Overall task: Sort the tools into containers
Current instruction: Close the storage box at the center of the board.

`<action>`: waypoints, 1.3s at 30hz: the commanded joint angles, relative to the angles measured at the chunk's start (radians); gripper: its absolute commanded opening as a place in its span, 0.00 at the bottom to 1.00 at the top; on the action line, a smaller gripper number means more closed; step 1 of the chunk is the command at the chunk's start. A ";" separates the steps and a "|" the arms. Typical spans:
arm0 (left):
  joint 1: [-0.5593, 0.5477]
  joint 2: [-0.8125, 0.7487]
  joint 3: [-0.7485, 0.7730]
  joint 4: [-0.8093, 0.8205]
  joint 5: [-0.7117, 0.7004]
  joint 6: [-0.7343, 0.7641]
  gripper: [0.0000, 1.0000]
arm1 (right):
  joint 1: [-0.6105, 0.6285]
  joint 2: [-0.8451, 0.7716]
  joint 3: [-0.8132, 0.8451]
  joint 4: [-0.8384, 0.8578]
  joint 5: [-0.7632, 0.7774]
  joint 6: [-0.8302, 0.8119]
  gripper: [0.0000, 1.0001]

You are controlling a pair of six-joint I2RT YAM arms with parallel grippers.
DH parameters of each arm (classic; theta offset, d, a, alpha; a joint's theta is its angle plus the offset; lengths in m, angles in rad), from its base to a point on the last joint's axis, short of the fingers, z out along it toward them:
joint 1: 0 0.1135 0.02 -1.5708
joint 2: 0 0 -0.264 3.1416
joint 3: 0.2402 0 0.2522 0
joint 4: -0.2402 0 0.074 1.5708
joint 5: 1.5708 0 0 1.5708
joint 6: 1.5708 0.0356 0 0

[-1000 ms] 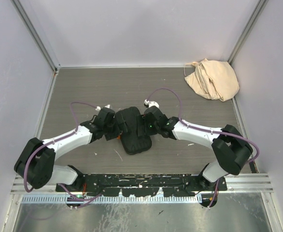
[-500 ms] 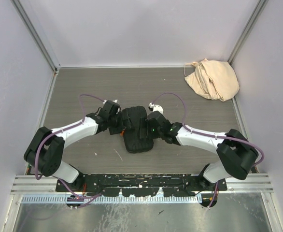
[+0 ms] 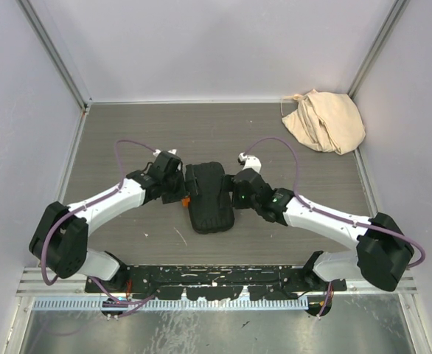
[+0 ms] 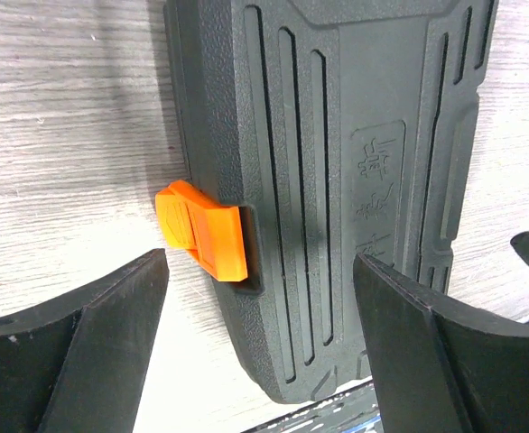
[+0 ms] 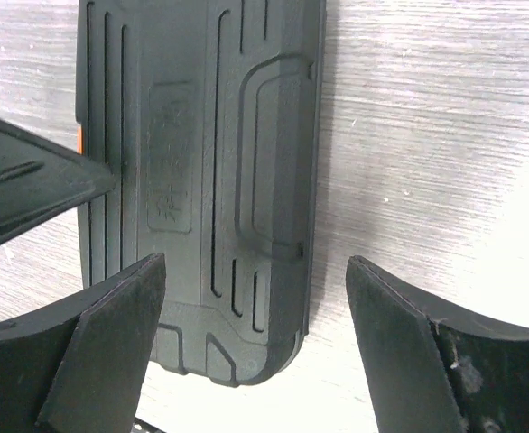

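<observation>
Case [image 3: 208, 198] of black ribbed plastic is seen shut at mid-table [image 3: 127, 140], contents hidden, orange latch [image 4: 201, 228] on its left edge, embossed lid characters [image 4: 377, 180] unreadable, while left gripper [image 4: 260, 271] and right gripper [image 5: 255, 271] are spread wide over its sides, nothing gripped.

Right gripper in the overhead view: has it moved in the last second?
Yes. The right gripper has slid to the right, from over the black tool case lid to its right edge; the case itself shifted slightly to the right and turned a little straighter.
</observation>
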 commanded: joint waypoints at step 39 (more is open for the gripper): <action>0.011 0.079 -0.102 0.222 0.054 -0.058 0.89 | -0.041 0.113 -0.028 0.138 -0.222 -0.012 0.85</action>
